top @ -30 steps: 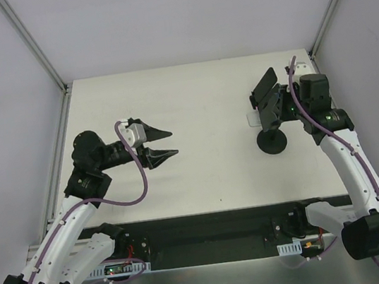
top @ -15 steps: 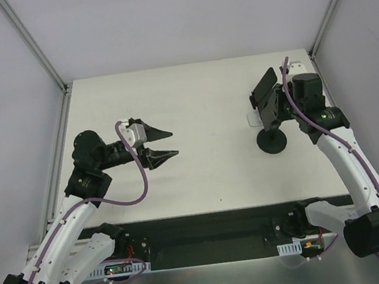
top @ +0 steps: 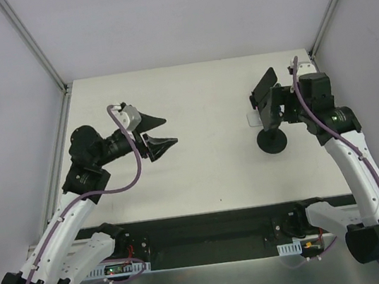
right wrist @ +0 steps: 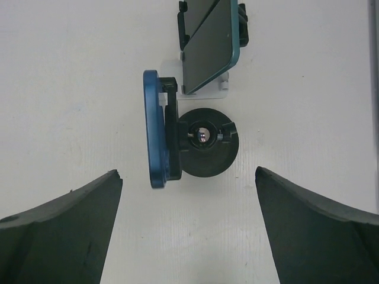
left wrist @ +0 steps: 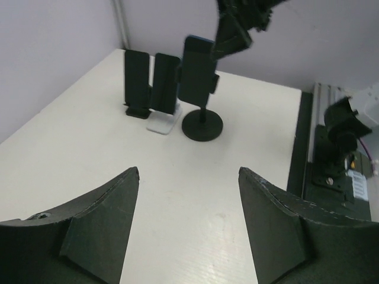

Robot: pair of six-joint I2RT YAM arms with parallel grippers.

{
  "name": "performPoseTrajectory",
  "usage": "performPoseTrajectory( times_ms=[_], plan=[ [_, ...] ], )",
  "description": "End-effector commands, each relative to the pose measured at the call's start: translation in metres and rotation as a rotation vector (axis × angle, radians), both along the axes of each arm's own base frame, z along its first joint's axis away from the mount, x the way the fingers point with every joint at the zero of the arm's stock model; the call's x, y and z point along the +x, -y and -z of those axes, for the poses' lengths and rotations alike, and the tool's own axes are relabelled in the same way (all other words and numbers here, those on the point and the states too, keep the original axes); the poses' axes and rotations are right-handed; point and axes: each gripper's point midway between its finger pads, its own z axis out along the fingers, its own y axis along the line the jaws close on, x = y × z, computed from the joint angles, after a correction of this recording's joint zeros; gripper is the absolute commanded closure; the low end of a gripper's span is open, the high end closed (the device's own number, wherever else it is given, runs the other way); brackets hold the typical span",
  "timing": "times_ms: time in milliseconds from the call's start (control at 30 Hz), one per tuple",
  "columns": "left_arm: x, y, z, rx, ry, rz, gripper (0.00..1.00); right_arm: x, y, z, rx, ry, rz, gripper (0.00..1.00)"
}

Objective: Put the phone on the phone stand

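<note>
My right wrist camera showed the phone (right wrist: 154, 127) seated edge-on in the phone stand (right wrist: 207, 148), with the right gripper (right wrist: 188, 174) spread wide above it, holding nothing. Overhead, dark wrist and phone merged, so I could not judge contact. The left gripper (left wrist: 188, 171) hung open, well apart. Its camera revealed a second phone (left wrist: 164, 83) behind.

The phone (right wrist: 155, 130) has a blue rim and a dark face. It sits upright in the cradle of the stand (right wrist: 207, 158), edge-on from above. The stand is black, with a round flat base and a short post, and rests on the white surface (right wrist: 71, 89) towards its far right.
</note>
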Motion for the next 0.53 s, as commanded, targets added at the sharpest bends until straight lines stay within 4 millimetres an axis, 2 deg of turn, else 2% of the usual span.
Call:
performPoseTrajectory(
  times_ms=[0, 33, 67, 133, 167, 200, 233, 300, 333, 367, 433, 467, 500],
  plan=[
    [0.021, -0.023, -0.055, -0.137, -0.029, -0.239, 0.31, -0.029, 0.008, -0.055, -0.028, 0.106, 0.051, 0.03],
    [0.022, -0.030, -0.062, -0.160, -0.037, -0.283, 0.31, -0.036, 0.010, -0.061, -0.032, 0.120, 0.058, 0.03],
    [0.024, -0.035, -0.066, -0.181, -0.054, -0.323, 0.30, -0.045, 0.003, -0.061, -0.029, 0.112, 0.030, 0.00],
    [0.022, -0.048, -0.070, -0.233, -0.111, -0.402, 0.29, -0.059, -0.007, -0.067, 0.009, 0.140, -0.002, 0.03],
    [0.020, -0.051, -0.068, -0.247, -0.134, -0.417, 0.28, -0.067, -0.021, -0.068, 0.022, 0.142, -0.069, 0.03],
    [0.017, -0.054, -0.068, -0.272, -0.169, -0.427, 0.28, -0.074, -0.028, -0.063, 0.027, 0.133, -0.109, 0.03],
    [0.006, -0.058, -0.074, -0.297, -0.164, -0.421, 0.28, -0.083, -0.035, -0.067, 0.057, 0.149, -0.143, 0.03],
    [-0.004, -0.060, -0.070, -0.327, -0.206, -0.412, 0.28, -0.097, -0.058, -0.069, 0.113, 0.172, -0.258, 0.03],
    [-0.017, -0.065, -0.075, -0.356, -0.190, -0.403, 0.27, -0.108, -0.066, -0.066, 0.152, 0.182, -0.318, 0.03],
    [-0.019, -0.066, -0.067, -0.360, -0.213, -0.406, 0.27, -0.110, -0.075, -0.070, 0.194, 0.227, -0.356, 0.03],
    [-0.031, -0.075, -0.066, -0.411, -0.229, -0.424, 0.26, -0.122, -0.077, -0.074, 0.239, 0.274, -0.396, 0.03],
    [-0.032, -0.078, -0.059, -0.423, -0.250, -0.441, 0.24, -0.124, -0.076, -0.082, 0.265, 0.314, -0.395, 0.03],
    [-0.034, -0.082, -0.058, -0.453, -0.269, -0.455, 0.16, -0.128, -0.074, -0.089, 0.284, 0.351, -0.394, 0.03]
  ],
)
